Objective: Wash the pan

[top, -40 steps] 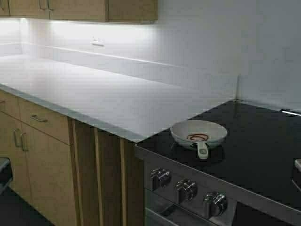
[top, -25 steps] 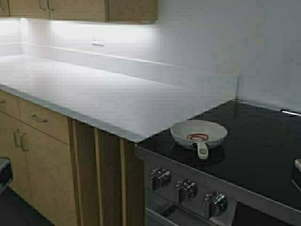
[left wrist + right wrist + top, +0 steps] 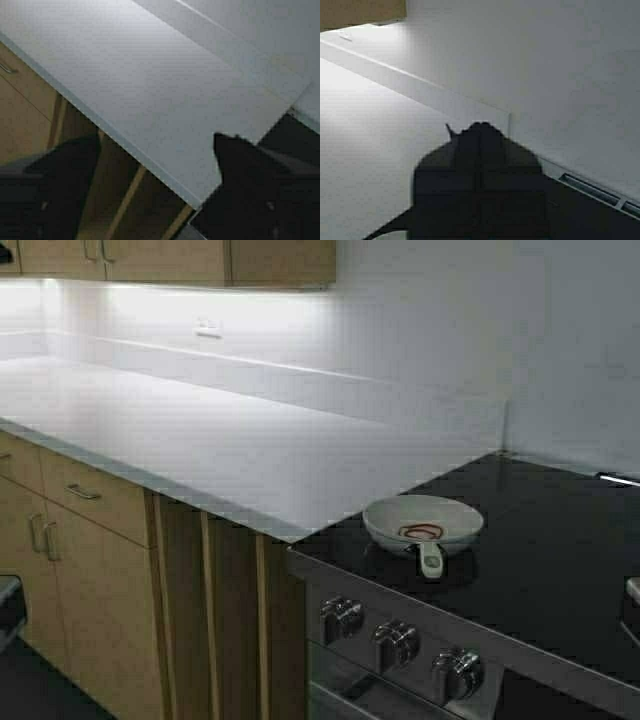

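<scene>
A pale countertop [image 3: 230,440] fills the left and centre of the high view, with wooden cabinets [image 3: 90,530] below. At lower right sits a black stove [image 3: 520,560] with 3 knobs [image 3: 397,642]. The pan [image 3: 423,522] rests on its near-left corner, holding only a reddish-brown ring smear [image 3: 421,531]. The left gripper [image 3: 155,165] is spread wide, holding nothing; the right gripper [image 3: 480,132] is closed, empty.

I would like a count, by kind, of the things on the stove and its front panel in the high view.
Pan: 1
Knobs: 3
Total: 4
</scene>
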### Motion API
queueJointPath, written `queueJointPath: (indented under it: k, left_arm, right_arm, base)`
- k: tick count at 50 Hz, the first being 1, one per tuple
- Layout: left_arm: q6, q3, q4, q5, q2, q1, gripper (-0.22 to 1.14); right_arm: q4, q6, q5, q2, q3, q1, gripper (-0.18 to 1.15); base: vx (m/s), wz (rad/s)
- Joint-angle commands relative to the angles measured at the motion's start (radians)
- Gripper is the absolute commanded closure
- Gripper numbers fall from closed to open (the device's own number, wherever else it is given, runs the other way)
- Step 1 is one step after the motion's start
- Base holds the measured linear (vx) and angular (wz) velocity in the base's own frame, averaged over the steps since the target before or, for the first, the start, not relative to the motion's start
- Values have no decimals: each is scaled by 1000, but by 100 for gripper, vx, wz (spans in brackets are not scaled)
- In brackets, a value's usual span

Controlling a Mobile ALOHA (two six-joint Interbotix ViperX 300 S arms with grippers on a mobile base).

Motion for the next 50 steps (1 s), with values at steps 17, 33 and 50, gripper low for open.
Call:
queueJointPath:
  k: [17,33,50]
  left_arm:
    - [-219,-51,72,-371,499,-178,-8]
    - [-385,-137,144,-563,804,-233,-8]
    - [-647,-285,227,-787,1166,-333,-8]
  right_arm:
    - [-2,-2,-11,6,-5,3,91]
    - [-2,-2,-11,6,-2,3,91]
    - [0,-2,-9,15,0,3,91]
  base:
    - [0,0]
    - [0,0]
    - [0,0]
